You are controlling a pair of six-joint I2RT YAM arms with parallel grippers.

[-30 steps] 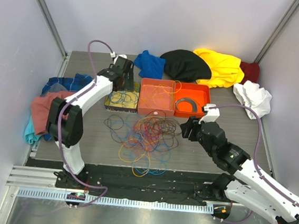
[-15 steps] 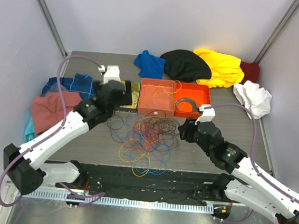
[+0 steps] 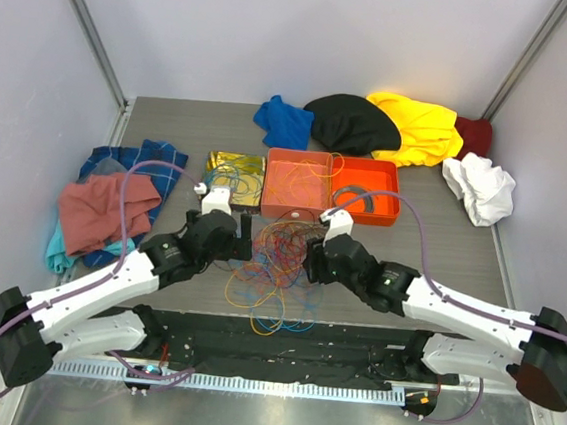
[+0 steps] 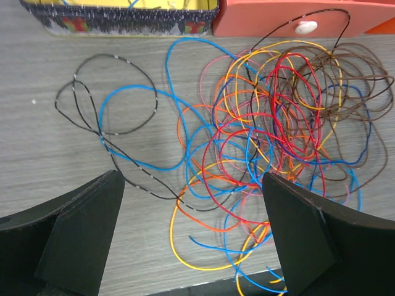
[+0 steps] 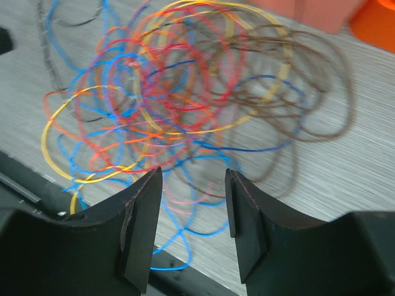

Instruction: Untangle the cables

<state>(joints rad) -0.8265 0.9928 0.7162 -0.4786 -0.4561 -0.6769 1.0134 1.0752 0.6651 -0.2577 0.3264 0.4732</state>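
Note:
The cables (image 3: 280, 264) lie in a messy tangle of orange, yellow, red, blue, brown and black loops on the table's front middle. They also show in the left wrist view (image 4: 265, 129) and the right wrist view (image 5: 179, 105). My left gripper (image 3: 232, 246) hangs at the tangle's left edge, open wide and empty, in its own view (image 4: 191, 237). My right gripper (image 3: 311, 265) hangs at the tangle's right edge, open and empty, in its own view (image 5: 188, 213). A few cable loops lie in the gold tin (image 3: 236, 168) and over the orange tray (image 3: 309, 207).
The orange two-part tray holds a grey coiled ring (image 3: 360, 197) at the back. Clothes lie around: a pink and blue pile (image 3: 108, 206) at the left, blue, black, yellow (image 3: 417, 125) and white (image 3: 482, 188) ones at the back. A black rail (image 3: 282, 333) edges the front.
My left arm swung from the gold tin forward to the tangle's left edge. My right arm moved left to the tangle's right edge. The tangle has not visibly moved.

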